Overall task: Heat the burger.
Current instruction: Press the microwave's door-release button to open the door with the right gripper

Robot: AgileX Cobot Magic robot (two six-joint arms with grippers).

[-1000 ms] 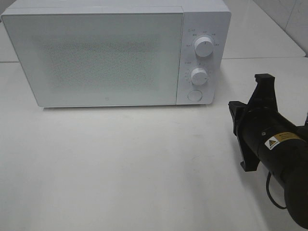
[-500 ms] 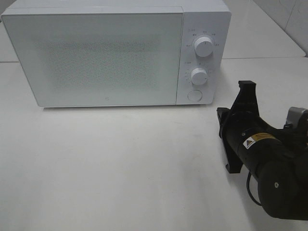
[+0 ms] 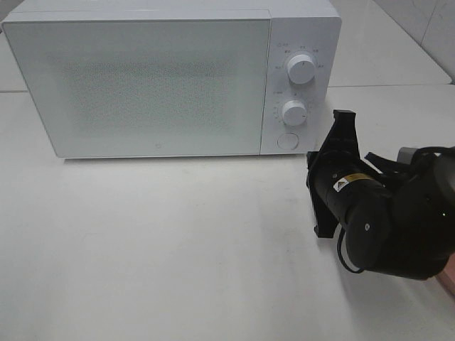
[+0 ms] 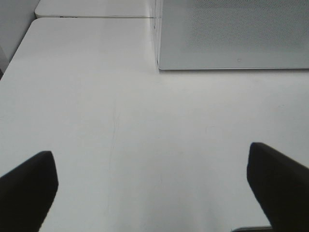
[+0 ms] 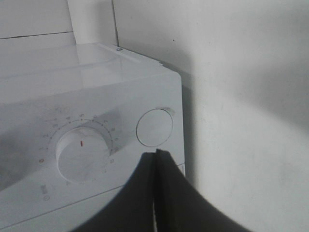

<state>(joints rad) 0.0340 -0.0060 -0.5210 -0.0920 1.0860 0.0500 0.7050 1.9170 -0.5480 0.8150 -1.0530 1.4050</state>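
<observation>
We do not see the burger in any view; the speckled door panel shows nothing behind it. The microwave (image 3: 170, 78) is a white box standing upright on the white table (image 3: 178, 234), toward the rear, with its front facing the high camera. Its door (image 3: 142, 89) is fully shut, flush with the front, and spans the left and middle of that front. The right strip carries the controls: an upper knob (image 3: 301, 69), a lower knob (image 3: 293, 112) directly beneath it, and a round button (image 3: 287, 141) below both. In the right wrist view we read a red index mark on the lower knob, with the button just beside it.
</observation>
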